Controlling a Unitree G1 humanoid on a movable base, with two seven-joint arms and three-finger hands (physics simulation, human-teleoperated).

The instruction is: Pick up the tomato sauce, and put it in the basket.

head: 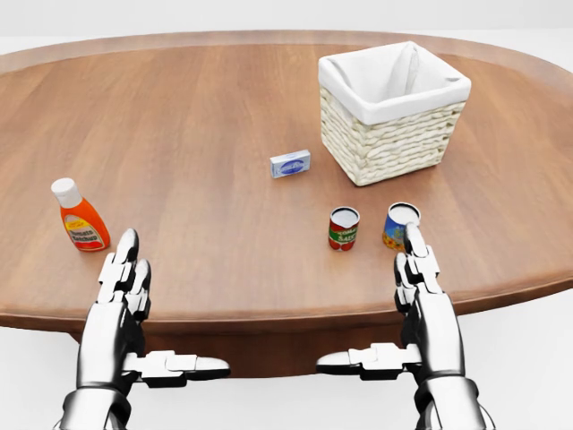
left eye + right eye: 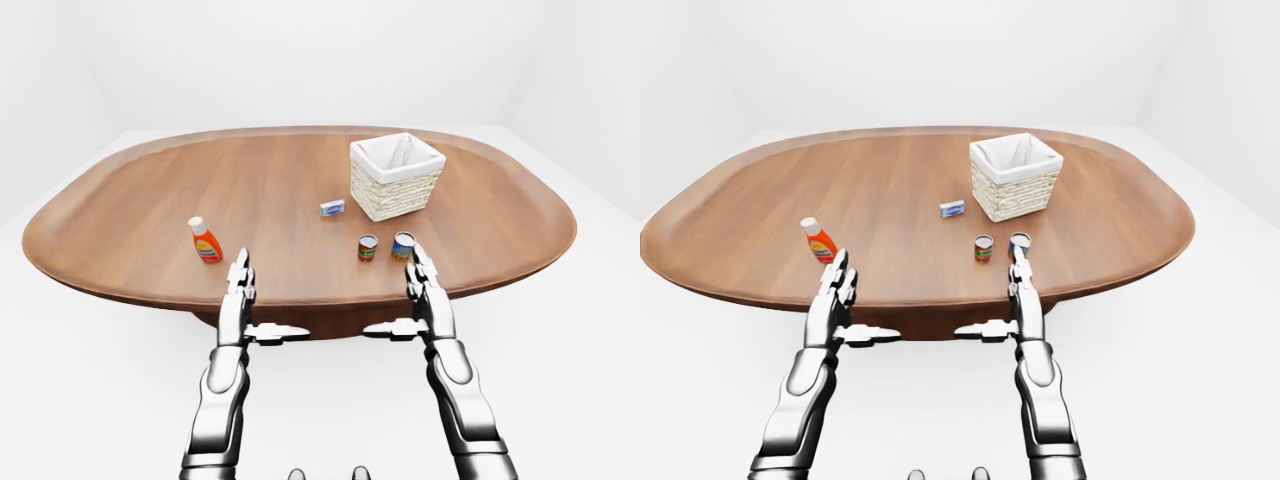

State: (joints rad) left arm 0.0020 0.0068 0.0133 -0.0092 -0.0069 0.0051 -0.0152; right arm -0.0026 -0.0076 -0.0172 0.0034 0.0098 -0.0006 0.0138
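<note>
A large oval wooden table is seen from above in the head view, with a white floor around it. A woven basket with a white cloth lining is placed toward the upper right of that view, standing upright on the table. Just to the left of the basket a small blue and white box is laid flat. Below the basket, near the table's lower edge, two small cans are set upright side by side but apart: the tomato sauce can, marked by its red and green label, and to its right a blue can with a yellow and blue label. At the far left of the head view an orange bottle with a white cap is stood upright, well apart from the cans. The left hand is held open over the table's lower edge, fingers stretched flat and thumb pointed inward, with nothing gripped; the orange bottle is found just above and to its left. The right hand is likewise held open and empty, its fingertips shown just below the blue can, partly overlapping it in the view; whether contact is made cannot be told. The tomato sauce can is left untouched on the table, outside the basket.
</note>
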